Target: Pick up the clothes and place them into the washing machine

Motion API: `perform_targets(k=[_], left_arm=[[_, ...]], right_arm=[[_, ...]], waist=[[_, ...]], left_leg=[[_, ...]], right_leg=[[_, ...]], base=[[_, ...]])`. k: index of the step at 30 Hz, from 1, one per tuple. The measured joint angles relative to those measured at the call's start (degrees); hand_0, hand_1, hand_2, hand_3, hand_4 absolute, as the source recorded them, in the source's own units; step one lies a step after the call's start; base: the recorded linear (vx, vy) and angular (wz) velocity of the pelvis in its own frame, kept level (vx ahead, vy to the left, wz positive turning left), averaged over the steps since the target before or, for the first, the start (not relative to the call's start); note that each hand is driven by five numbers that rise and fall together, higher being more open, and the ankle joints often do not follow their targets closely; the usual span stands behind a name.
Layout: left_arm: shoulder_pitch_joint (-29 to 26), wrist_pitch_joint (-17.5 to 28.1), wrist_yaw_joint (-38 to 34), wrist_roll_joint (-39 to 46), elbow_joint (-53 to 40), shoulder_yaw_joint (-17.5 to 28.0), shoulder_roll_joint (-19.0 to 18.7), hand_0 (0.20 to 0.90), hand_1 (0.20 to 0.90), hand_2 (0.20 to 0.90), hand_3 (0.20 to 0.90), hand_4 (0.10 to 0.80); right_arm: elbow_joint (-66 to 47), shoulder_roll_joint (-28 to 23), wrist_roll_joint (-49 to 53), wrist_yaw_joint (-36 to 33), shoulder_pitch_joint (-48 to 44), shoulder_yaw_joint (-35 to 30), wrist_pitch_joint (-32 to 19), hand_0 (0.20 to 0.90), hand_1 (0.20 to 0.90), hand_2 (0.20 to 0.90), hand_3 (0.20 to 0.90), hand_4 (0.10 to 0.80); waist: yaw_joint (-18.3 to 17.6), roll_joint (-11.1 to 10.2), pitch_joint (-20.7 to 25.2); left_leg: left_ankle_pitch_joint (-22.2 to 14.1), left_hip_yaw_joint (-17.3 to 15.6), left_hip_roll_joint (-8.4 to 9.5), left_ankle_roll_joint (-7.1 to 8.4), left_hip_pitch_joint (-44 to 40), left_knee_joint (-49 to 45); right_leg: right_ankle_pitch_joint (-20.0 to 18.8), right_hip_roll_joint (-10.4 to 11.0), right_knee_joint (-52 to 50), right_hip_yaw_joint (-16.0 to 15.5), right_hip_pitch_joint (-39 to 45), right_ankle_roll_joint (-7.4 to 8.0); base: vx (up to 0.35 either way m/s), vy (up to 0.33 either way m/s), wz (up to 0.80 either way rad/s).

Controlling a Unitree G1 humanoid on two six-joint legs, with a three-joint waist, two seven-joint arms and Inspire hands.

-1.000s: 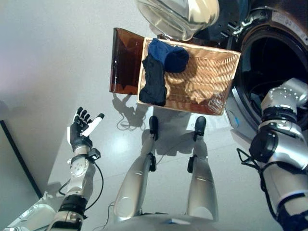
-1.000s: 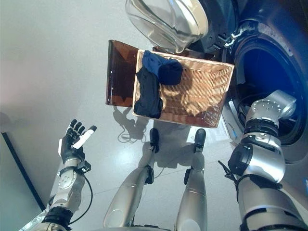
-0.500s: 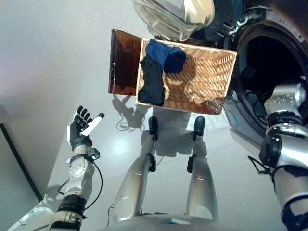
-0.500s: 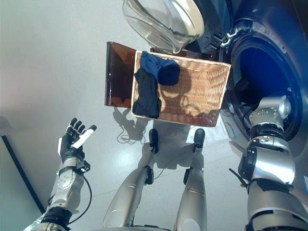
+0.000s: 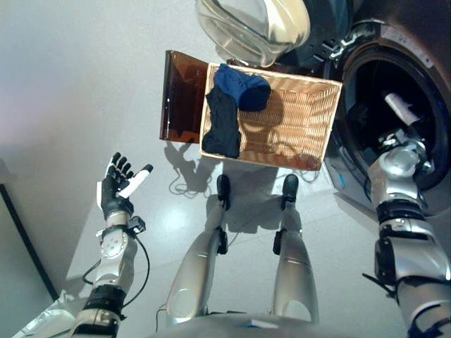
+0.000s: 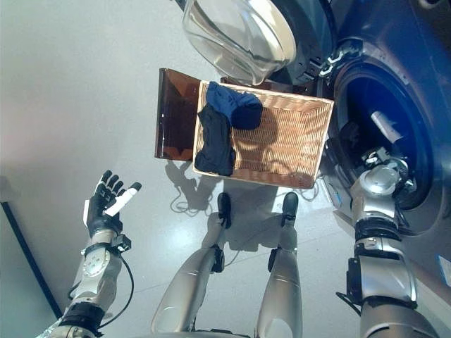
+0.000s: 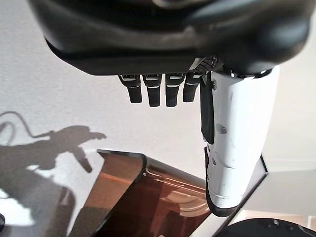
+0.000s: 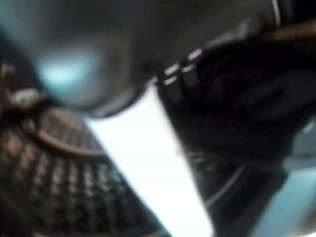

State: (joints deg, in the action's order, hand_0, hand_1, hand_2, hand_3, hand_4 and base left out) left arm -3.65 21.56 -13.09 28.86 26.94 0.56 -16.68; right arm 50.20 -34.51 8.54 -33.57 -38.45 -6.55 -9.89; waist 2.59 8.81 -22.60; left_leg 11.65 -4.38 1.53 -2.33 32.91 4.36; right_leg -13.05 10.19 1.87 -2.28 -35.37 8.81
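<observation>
Currently the clothes [image 5: 231,105] lie heaped at the wicker basket's [image 5: 310,116] left end, nearer the left hand [image 5: 116,190], which hovers open and empty. The right hand [image 6: 386,134], inside the washing machine [image 6: 394,77] drum, is open.

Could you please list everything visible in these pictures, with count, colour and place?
Wicker basket: one, tan, on a brown translucent stand ahead of the robot.
Clothes: two, a blue garment and a dark navy garment, at the basket's left end.
Brown stand: one, translucent brown, under the basket, showing at its left side.
Washing machine: one, dark, to the robot's right, drum open.
Washer door: one, glass with a silver rim, swung open beyond the basket.
Floor: light grey.
Left hand: open, raised to the left, empty.
Right hand: inside the drum opening, white thumb showing.
</observation>
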Motion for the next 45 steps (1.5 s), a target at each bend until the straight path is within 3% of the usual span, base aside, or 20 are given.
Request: perform_targets(k=[4,12,21,31,45], left_arm=[[0.0,0.12,0.62,-1.34,-0.05,0.92,0.03,0.9,0.9,0.9,0.9,0.8],[0.04,0.12,0.68,-1.95,-0.06,1.14,0.03,0.9,0.9,0.9,0.9,0.8],[0.28,0.12,1.08,-2.17,-0.2,1.35,0.04,0.9,0.9,0.9,0.9,0.8],[0.53,0.12,1.68,-2.25,-0.34,1.35,0.06,0.9,0.9,0.9,0.9,0.8],[0.47,0.11,1.67,-2.44,-0.42,1.37,0.05,0.9,0.9,0.9,0.9,0.8]], right_arm=[[1.15,-0.09,-8.48,-0.01,0.76,2.93,2.33,0.9,0.9,0.9,0.9,0.8],[1.39,-0.2,-15.79,-0.12,2.8,4.35,3.93,0.9,0.9,0.9,0.9,0.8],[11.8,-0.72,-25.11,0.01,0.99,9.38,9.47,0.9,0.9,0.9,0.9,0.8],[16.91,-0.06,-23.65,1.11,-0.56,11.39,9.85,0.9,0.9,0.9,0.9,0.8],[14.21,0.28,-23.84,1.22,0.77,11.1,9.83,0.9,0.9,0.9,0.9,0.8]], waist=[[-0.26,-0.01,0.01],[-0.28,-0.25,0.15],[-0.03,-0.41,0.56],[0.3,-0.36,0.66],[1.23,-0.27,0.73]], left_leg=[[-0.02,0.0,-0.06,-0.02,-0.35,-0.09],[-0.04,0.0,-0.07,-0.03,-0.37,-0.18],[-0.09,0.03,-0.1,-0.06,-0.34,-0.05],[-0.09,0.02,-0.13,-0.05,-0.34,-0.02],[-0.08,-0.05,-0.14,-0.05,-0.49,-0.13]], right_leg=[[0.28,-0.02,-0.69,-0.02,0.05,0.01],[0.32,0.0,-0.8,0.0,0.02,0.02],[0.37,-0.01,-0.75,-0.06,-0.03,-0.03],[0.36,-0.03,-0.74,-0.06,-0.06,-0.03],[0.35,-0.02,-0.8,-0.02,0.01,-0.04]], base=[[0.0,0.0,0.0],[0.0,0.0,-0.01],[0.006,-0.003,0.01],[0.0,0.0,0.0],[-0.001,-0.004,0.0]])
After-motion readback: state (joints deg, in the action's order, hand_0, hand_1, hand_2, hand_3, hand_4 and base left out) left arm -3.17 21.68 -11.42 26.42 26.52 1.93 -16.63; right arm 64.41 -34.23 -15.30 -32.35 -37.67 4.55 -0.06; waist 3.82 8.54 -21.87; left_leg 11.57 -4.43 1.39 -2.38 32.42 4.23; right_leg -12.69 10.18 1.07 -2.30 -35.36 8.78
